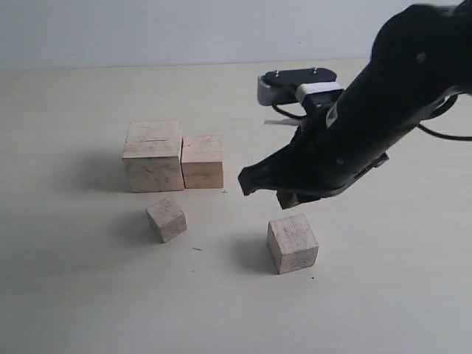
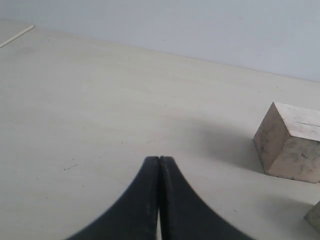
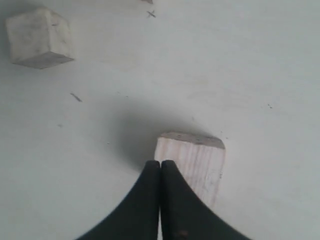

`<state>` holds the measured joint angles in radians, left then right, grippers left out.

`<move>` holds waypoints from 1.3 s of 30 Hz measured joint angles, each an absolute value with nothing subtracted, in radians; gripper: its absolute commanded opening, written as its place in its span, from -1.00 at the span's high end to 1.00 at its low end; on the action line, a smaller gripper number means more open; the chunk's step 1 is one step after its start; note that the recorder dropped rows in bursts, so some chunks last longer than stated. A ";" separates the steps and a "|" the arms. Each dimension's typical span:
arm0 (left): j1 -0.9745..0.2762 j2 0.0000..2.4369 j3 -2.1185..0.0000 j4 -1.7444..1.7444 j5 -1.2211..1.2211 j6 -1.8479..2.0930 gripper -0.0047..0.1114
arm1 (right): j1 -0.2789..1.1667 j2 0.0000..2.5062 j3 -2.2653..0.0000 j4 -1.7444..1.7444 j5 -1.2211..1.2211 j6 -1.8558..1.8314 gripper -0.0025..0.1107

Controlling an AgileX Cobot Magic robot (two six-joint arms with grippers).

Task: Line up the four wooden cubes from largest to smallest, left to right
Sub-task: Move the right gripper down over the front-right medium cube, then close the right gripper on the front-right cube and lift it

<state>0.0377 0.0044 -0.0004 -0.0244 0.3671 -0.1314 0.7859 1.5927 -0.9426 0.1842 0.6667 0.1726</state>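
Right gripper [image 1: 248,182]: jaws pressed together, nothing between them; the right wrist view confirms it, the two black fingers [image 3: 145,200] meeting along a single seam at the right gripper [image 3: 160,165]; it hangs just right of centre in the exterior frame, on a black arm [image 1: 398,96] entering from the upper right corner.

Directly below and slightly right of that gripper, lower centre-right of the frame: the third cube [image 1: 293,243], standing alone on the table [image 1: 383,310]; a gap shows between it and the gripper, no contact seen; in the right wrist view the same cube [image 3: 192,160] lies just beyond the fingertips.

Lower centre-left: the smallest cube [image 1: 167,219], turned at an angle to the others, apart from all of them; also seen in the right wrist view [image 3: 37,37].

Centre-left: the largest cube [image 1: 153,156], a thin slit on its top face; the second cube [image 1: 203,161] sits against its right side, faces touching.

Left gripper [image 2: 159,160]: jaws together, empty, over bare table; not seen in the exterior frame; the largest cube [image 2: 290,147] is near it, well clear of the tips; a corner of another block [image 2: 315,217] shows at the frame edge, identity not determinable.
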 measured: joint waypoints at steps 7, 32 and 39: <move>0.038 0.004 0.000 -0.024 0.367 -0.131 0.92 | 0.870 1.632 -0.941 0.012 0.651 0.355 0.87; 0.038 0.004 0.000 -0.024 0.367 -0.131 0.92 | 0.882 1.677 -0.941 -0.077 0.685 0.519 -0.53; 0.038 0.004 0.000 -0.024 0.367 -0.131 0.92 | 0.882 1.752 -0.941 -0.074 0.686 0.527 -0.52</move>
<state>0.0377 0.0044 -0.0004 -0.0244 0.3671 -0.1314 0.8820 1.7517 -0.9406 -0.0736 0.6860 0.5274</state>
